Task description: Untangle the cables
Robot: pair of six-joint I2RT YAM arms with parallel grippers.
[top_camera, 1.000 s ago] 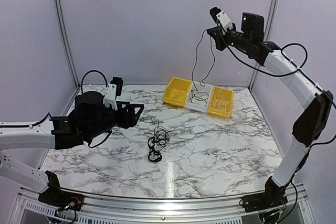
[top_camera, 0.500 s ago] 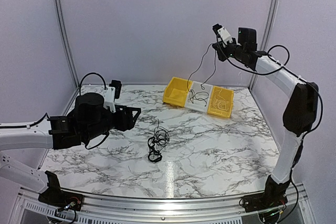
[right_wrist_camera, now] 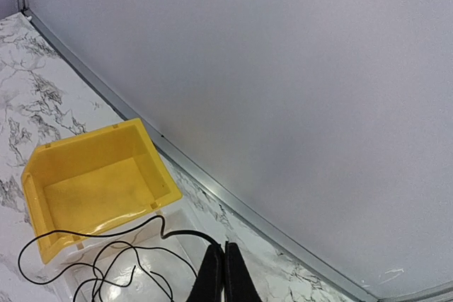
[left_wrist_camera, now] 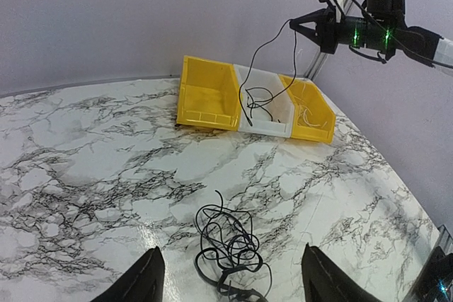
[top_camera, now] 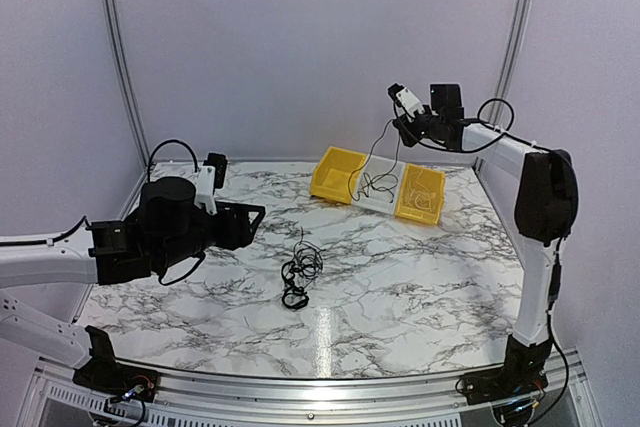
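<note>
Pinching a thin black cable.
Right gripper squeezes it; it droops below into a white plastic bin. Left gripper is open above a loopy black tangle.

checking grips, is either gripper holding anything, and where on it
Right gripper pinches a thin black cable partway along, both strands hanging to the white plastic bin. Left gripper is open, holding nothing.

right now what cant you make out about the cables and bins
loose tangle of thin black cables: strand count, too fine and overlapping, all views.
white plastic bin: right wrist view's bottom edge cuts it and the hanging black cable.
yellow plastic bin nearest right arm: contents too small, top view.
</note>
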